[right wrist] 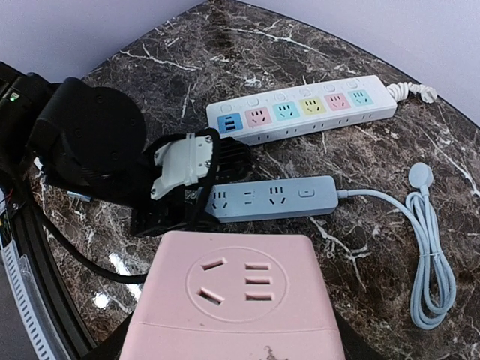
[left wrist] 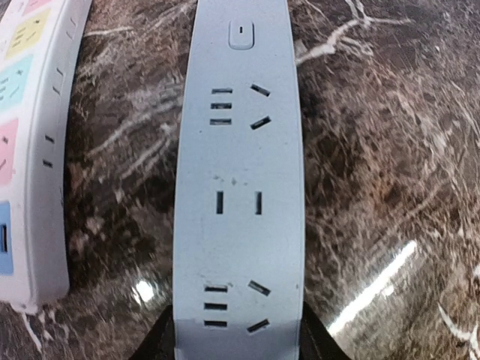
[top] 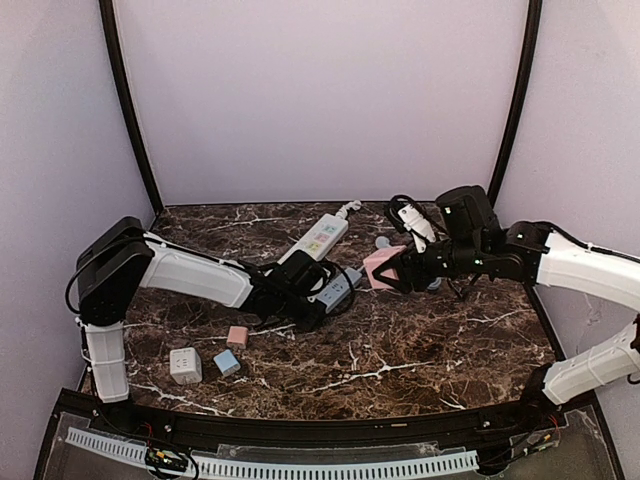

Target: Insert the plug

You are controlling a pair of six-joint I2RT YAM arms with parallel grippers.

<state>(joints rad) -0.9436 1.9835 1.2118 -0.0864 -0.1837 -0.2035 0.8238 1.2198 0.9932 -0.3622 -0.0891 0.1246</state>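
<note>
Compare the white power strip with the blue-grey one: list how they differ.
The white strip is longer, with six coloured panels. The blue-grey strip is shorter and plain, with three socket groups. The white strip lies free, while the blue-grey strip has one end between the fingers of the left pincer. Both lie flat on the marble table, sockets up, side by side.

High rear overview, close wrist views, both sharing grey strip (left wrist: 238, 187)

Glossy dark marble-look tabletop (left wrist: 390, 187); matt, smooth blue-grey plastic power strip (left wrist: 238, 195); pink cube (right wrist: 236, 300) probably plastic too.
</note>
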